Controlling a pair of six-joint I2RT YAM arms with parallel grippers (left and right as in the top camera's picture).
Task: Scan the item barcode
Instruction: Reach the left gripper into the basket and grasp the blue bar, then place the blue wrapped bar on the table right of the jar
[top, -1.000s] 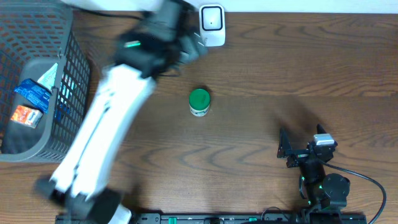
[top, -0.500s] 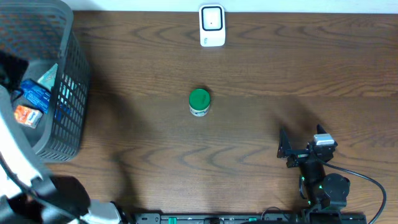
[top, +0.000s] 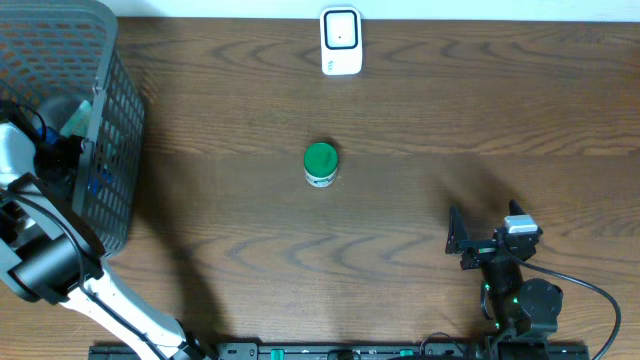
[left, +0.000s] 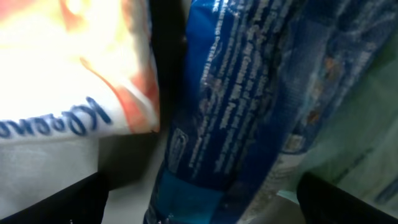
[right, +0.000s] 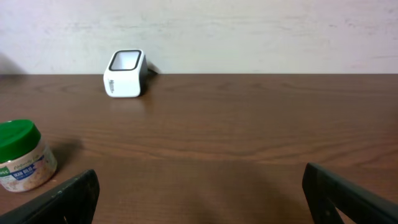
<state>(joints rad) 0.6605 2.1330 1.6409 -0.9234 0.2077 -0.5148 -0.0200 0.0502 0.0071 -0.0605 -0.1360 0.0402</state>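
Crowding the left gripper (left: 205, 205), blue packet (left: 249, 93) (print blurred).

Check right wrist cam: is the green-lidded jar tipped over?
No, the jar stands upright on the table, its green lid on top.

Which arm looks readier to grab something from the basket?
Left. The left hand is open inside the basket, just above a blue packet; the right hand sits open far across the table.

You can read only one blue script word, perhaps "Kleenex", upside down on the white packet (left: 56, 74); the small print on the blue pack (left: 249, 93) is too blurred.
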